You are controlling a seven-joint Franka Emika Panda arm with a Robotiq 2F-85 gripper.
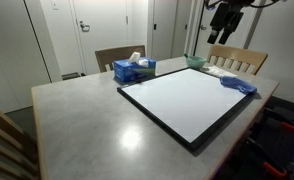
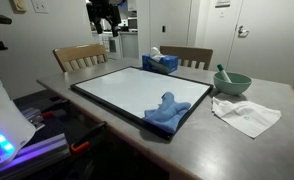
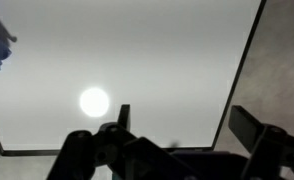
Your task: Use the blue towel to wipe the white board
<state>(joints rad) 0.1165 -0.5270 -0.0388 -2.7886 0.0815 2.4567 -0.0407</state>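
The gripper (image 3: 183, 113) is held well above the white board (image 3: 137, 55), with the jaws spread wide and nothing gripped. Between the fingers (image 3: 123, 118) board surface, its dark frame and some table are seen.

The blue towel (image 2: 167, 110) is located on one corner of the white board, lying across its frame. It is bunched, so no clear long axis can be stated.

From the gripper, the towel lies off to one side. In the wrist view only a scrap is caught at the upper left edge, and the rest is cut off.

A sideways travel toward that corner, followed by a descent, is judged necessary. In both exterior views the arm is cropped at the top.
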